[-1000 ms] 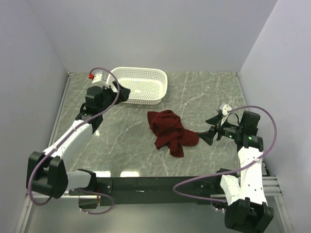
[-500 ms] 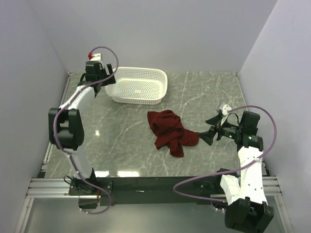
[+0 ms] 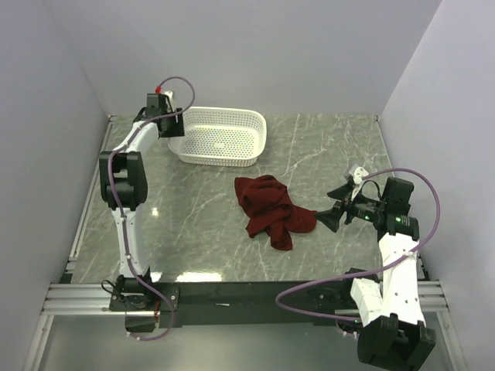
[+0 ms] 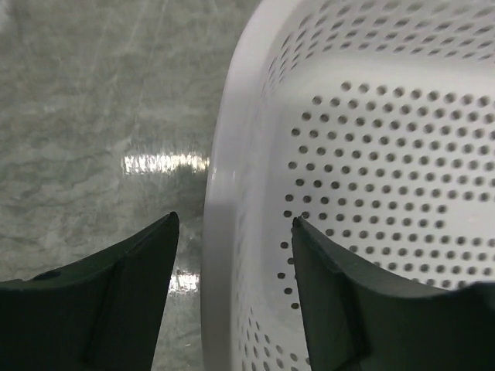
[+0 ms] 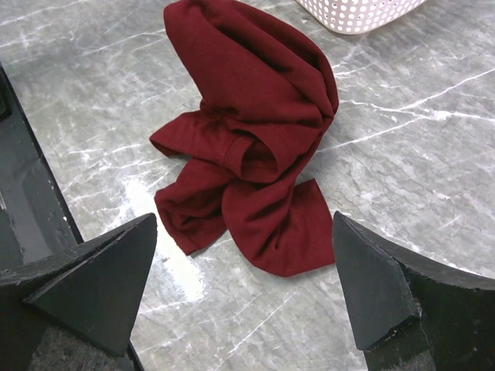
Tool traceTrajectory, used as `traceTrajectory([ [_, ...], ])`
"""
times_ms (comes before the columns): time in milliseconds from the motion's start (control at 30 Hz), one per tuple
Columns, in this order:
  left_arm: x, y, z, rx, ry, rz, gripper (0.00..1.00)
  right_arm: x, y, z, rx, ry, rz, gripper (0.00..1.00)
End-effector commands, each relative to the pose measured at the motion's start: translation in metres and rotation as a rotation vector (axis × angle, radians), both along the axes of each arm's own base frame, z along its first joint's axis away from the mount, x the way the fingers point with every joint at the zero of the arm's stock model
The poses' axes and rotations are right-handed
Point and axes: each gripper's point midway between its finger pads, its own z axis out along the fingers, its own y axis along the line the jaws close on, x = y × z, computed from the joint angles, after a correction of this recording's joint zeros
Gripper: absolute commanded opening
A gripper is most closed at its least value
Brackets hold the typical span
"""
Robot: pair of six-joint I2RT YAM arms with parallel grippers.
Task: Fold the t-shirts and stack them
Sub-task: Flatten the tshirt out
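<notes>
My left claw (image 4: 233, 222) is spread wide, straddling the rim of the one white basket (image 4: 220, 178), upper left in top view. My right claw (image 5: 244, 220) is spread too, nothing gripped, just right of the one maroon t-shirt (image 3: 269, 210). Shirt crumpled at centre frame, apart from the basket, well off the edges of the table (image 3: 332, 147).

Bright, even, table (image 4: 85, 108) glare (mild blur)

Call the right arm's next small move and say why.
Probably ease the right gripper forward and down onto the nearest edge of the t-shirt, then close. Its jaws stand wide open and empty, just short of the cloth, which lies crumpled in a heap, not yet spread or folded. A grip on an edge seems needed before it can be flattened.
</notes>
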Motion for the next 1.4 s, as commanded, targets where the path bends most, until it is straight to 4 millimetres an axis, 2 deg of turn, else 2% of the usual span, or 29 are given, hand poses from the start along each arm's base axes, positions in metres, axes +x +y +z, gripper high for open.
traceTrajectory([
  [0, -0.003, 0.003, -0.012, 0.018, 0.060, -0.027, 0.64, 0.002, 0.000, 0.013, -0.001, -0.043, 0.017, 1.00],
  [67, -0.002, 0.003, -0.013, 0.014, 0.058, -0.024, 0.52, 0.002, 0.000, 0.013, 0.000, -0.042, 0.017, 1.00],
  [100, -0.004, 0.003, -0.011, 0.009, 0.049, -0.021, 0.40, 0.002, 0.000, 0.012, 0.000, -0.039, 0.016, 1.00],
  [167, -0.006, 0.003, -0.004, -0.005, 0.021, 0.001, 0.30, 0.002, 0.000, 0.012, -0.002, -0.040, 0.014, 1.00],
  [200, -0.016, 0.004, -0.003, -0.022, 0.024, 0.024, 0.20, 0.002, 0.000, 0.013, -0.004, -0.045, 0.015, 1.00],
  [267, -0.020, 0.010, 0.008, -0.044, -0.021, 0.073, 0.06, 0.002, 0.000, 0.013, -0.004, -0.047, 0.013, 1.00],
  [300, -0.037, 0.012, 0.009, -0.067, -0.013, 0.092, 0.00, 0.002, 0.000, 0.014, -0.005, -0.048, 0.012, 1.00],
  [333, -0.039, 0.013, 0.015, -0.107, -0.044, 0.125, 0.00, 0.002, 0.000, 0.014, -0.006, -0.050, 0.012, 1.00],
  [367, -0.047, 0.016, 0.033, -0.117, -0.077, 0.157, 0.00, 0.001, 0.000, 0.014, -0.006, -0.050, 0.010, 1.00],
  [400, -0.064, 0.029, 0.019, -0.135, -0.044, 0.208, 0.00, 0.001, 0.000, 0.015, -0.003, -0.052, 0.014, 1.00],
  [433, -0.072, 0.031, 0.020, -0.179, -0.045, 0.253, 0.00, 0.001, 0.000, 0.015, -0.005, -0.056, 0.014, 1.00],
  [467, -0.080, 0.046, 0.039, -0.191, -0.090, 0.321, 0.00, 0.000, 0.000, 0.015, -0.003, -0.054, 0.016, 1.00],
  [500, -0.099, 0.060, 0.025, -0.222, -0.061, 0.462, 0.00, 0.000, 0.001, 0.016, -0.002, -0.057, 0.018, 1.00],
  [533, -0.110, 0.071, 0.024, -0.248, -0.059, 0.544, 0.00, 0.000, 0.001, 0.016, -0.001, -0.059, 0.019, 1.00],
  [567, -0.127, 0.090, 0.035, -0.277, -0.076, 0.649, 0.00, -0.001, 0.001, 0.016, 0.001, -0.056, 0.021, 1.00],
  [600, -0.148, 0.100, 0.019, -0.298, -0.040, 0.752, 0.00, -0.001, 0.002, 0.017, 0.003, -0.058, 0.024, 1.00],
  [667, -0.173, 0.126, 0.027, -0.422, -0.091, 0.993, 0.00, -0.002, 0.002, 0.018, 0.006, -0.061, 0.029, 1.00],
  [700, -0.193, 0.127, 0.009, -0.458, -0.055, 1.068, 0.00, -0.002, 0.003, 0.018, 0.009, -0.060, 0.033, 1.00],
  [767, -0.207, 0.133, 0.012, -0.584, -0.098, 1.221, 0.00, -0.003, 0.003, 0.019, 0.010, -0.062, 0.036, 1.00],
  [800, -0.216, 0.133, 0.004, -0.630, -0.100, 1.304, 0.00, -0.003, 0.004, 0.019, 0.012, -0.064, 0.037, 1.00],
  [900, -0.223, 0.139, 0.006, -0.710, -0.159, 1.441, 0.01, -0.003, 0.003, 0.020, 0.008, -0.071, 0.033, 1.00],
  [967, -0.223, 0.143, 0.003, -0.717, -0.171, 1.488, 0.01, -0.004, 0.003, 0.020, 0.007, -0.073, 0.032, 1.00],
  [1000, -0.218, 0.146, 0.008, -0.741, -0.189, 1.514, 0.01, -0.004, 0.003, 0.021, 0.007, -0.073, 0.032, 1.00],
  [1067, -0.225, 0.155, 0.000, -0.682, -0.176, 1.596, 0.02, -0.004, 0.004, 0.022, 0.003, -0.079, 0.033, 1.00],
  [1100, -0.222, 0.161, 0.008, -0.691, -0.201, 1.632, 0.03, -0.004, 0.003, 0.021, 0.004, -0.076, 0.031, 1.00],
  [1167, -0.230, 0.172, 0.008, -0.635, -0.225, 1.691, 0.04, -0.004, 0.003, 0.022, 0.003, -0.079, 0.030, 1.00],
  [1233, -0.228, 0.179, 0.014, -0.629, -0.250, 1.711, 0.04, -0.005, 0.003, 0.022, 0.004, -0.081, 0.031, 1.00],
  [1333, -0.226, 0.186, 0.011, -0.567, -0.228, 1.723, 0.08, -0.005, 0.003, 0.022, 0.006, -0.078, 0.032, 1.00],
  [1367, -0.225, 0.188, 0.004, -0.548, -0.205, 1.724, 0.11, -0.005, 0.004, 0.022, 0.008, -0.076, 0.035, 1.00],
])
